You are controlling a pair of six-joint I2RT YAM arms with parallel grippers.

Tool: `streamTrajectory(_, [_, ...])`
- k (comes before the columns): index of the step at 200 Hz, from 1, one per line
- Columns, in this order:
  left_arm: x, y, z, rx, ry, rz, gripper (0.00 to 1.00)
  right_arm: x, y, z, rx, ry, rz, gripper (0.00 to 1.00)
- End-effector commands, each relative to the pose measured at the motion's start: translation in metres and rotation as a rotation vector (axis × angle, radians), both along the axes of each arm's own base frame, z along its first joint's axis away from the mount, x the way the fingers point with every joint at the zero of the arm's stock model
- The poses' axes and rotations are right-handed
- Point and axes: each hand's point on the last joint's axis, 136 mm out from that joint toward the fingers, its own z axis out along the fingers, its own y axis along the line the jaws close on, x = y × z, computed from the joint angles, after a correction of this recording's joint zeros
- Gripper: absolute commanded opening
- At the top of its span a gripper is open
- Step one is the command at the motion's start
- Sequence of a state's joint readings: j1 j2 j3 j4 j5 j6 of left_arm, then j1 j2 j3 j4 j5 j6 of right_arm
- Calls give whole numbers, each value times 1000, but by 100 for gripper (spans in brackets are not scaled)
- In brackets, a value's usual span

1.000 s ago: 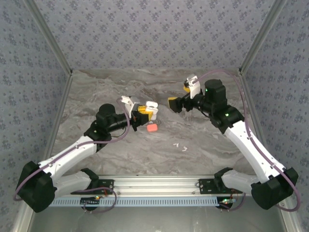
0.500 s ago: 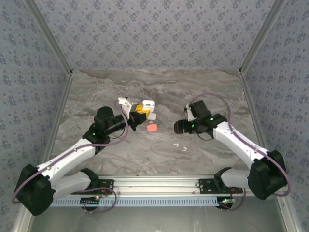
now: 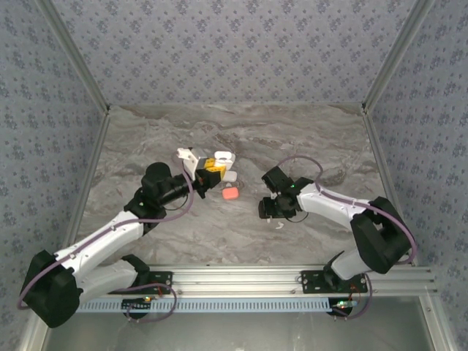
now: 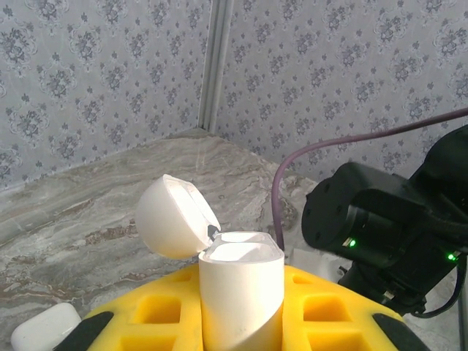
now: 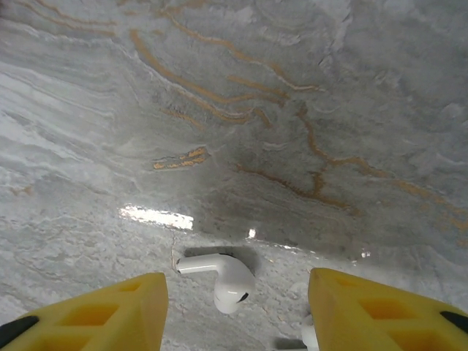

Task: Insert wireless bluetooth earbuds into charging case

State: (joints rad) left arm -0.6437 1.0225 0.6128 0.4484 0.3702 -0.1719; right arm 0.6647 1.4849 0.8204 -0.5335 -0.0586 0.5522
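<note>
Right wrist cam: R gripper (image 5: 238,311), jaws spread, over small white stemmed plastic earbud (image 5: 225,276) on grey marble tabletop (image 5: 307,102); L gripper (image 3: 209,172) pinched white open-lidded charging case (image 4: 240,289).

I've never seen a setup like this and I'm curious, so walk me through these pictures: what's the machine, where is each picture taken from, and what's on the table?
These are two robot arms bolted at the near edge of a marble table. One picture looks down from above; the other two come from a camera on each wrist, so the yellow blocks at the bottom are that arm's own fingers. The left gripper holds a white charging case upright, its lid flipped open. Near it on the table lie a closed white case and what looks like an orange-red case. The right gripper hangs open just above a white earbud lying on the table, with a second earbud close by. Both earbuds are not yet in a case.
</note>
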Motion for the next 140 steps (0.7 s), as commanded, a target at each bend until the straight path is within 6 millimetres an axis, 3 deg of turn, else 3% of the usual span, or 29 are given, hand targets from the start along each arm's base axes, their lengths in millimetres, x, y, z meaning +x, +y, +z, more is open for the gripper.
streamTrajectory(1, [-3,3,15,-26,-57,9,0,3,5,-1,-3,10,-23,51])
streamTrajectory(81, [-4,5,14,-19,-55,15,0,-4,6,-17,-35,65,-13,35])
streamTrajectory(140, [-4,6,14,-17,-56,21,0,-6,6,-13,-42,63,3,23])
